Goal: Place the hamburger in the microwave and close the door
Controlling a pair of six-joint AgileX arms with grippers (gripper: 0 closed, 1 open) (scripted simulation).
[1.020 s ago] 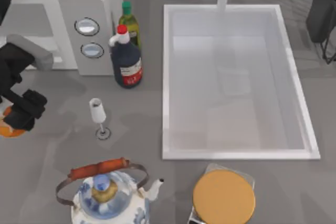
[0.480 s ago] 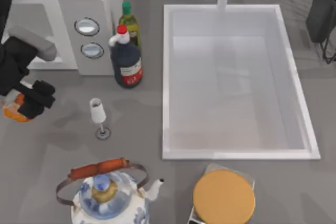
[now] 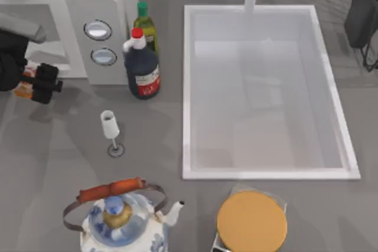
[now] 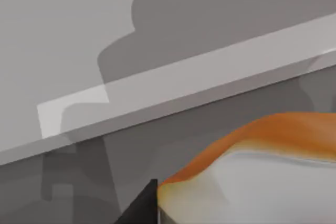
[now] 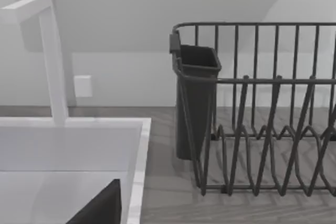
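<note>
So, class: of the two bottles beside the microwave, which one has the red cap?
The dark bottle, nearer the wine glass; the green bottle behind it has a green cap.

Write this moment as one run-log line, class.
left hand: shut on small orange-brown hamburger | position: at big white microwave front | right arm: parked at top view's right | placing: not yet done

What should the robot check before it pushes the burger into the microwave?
1. Hamburger held in the left pincer: ok, orange bun shows between the fingers.
2. Pincer at the microwave opening: ok, right at its front edge.
3. Burger inside the cavity: not ok, not yet.
4. Door position: cannot tell.
5. Wine glass and dark bottle out of the way: ok, off to the side.
</note>
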